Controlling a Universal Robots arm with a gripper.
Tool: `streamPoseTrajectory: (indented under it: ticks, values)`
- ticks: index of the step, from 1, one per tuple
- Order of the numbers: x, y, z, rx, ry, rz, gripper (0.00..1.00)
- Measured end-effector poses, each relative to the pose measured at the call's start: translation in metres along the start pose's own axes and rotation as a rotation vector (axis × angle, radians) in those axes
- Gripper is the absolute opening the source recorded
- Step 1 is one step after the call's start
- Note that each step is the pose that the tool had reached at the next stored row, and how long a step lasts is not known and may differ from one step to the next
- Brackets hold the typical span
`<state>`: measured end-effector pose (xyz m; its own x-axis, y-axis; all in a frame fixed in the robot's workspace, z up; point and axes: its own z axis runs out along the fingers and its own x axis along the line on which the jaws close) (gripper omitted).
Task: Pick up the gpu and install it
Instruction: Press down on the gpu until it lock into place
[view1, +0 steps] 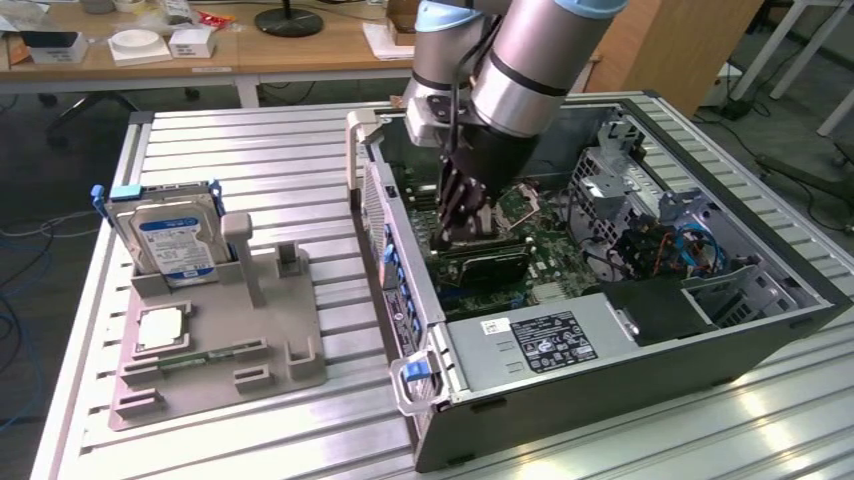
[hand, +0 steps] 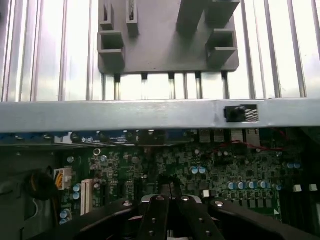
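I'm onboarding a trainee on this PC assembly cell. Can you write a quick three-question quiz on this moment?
1. True or false: the gripper is down inside the open computer case.
2. What stands upright in the grey fixture tray on the exterior view's left? A) hard drive B) fan C) keyboard
3. Fill in: the gpu sits below the gripper on the green ____.

Key: 1 true; 2 A, the hard drive; 3 motherboard.
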<state>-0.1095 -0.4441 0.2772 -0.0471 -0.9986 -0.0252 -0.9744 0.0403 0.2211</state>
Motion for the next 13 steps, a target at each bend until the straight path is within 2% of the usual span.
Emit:
streamPoseTrajectory:
  ticks: [2, 4, 5, 6, 11, 12, 13]
  values:
    - [-0.008, 0.0004, 0.0002, -0.0035, 0.0009, 0.000, 0.10]
    - [-0.010, 0.0012, 0.0005, -0.0054, 0.0009, 0.000, 0.10]
    - [-0.011, 0.0015, 0.0006, -0.0106, 0.0011, 0.001, 0.10]
    - [-0.011, 0.0015, 0.0007, -0.0251, 0.0016, 0.001, 0.10]
    - [-0.014, -0.0006, 0.0002, -0.1148, 0.0062, 0.004, 0.10]
    - [-0.014, -0.0016, 0.0000, -0.1306, 0.0076, 0.005, 0.10]
    - [-0.015, -0.0028, -0.0003, -0.1411, 0.0090, 0.006, 0.10]
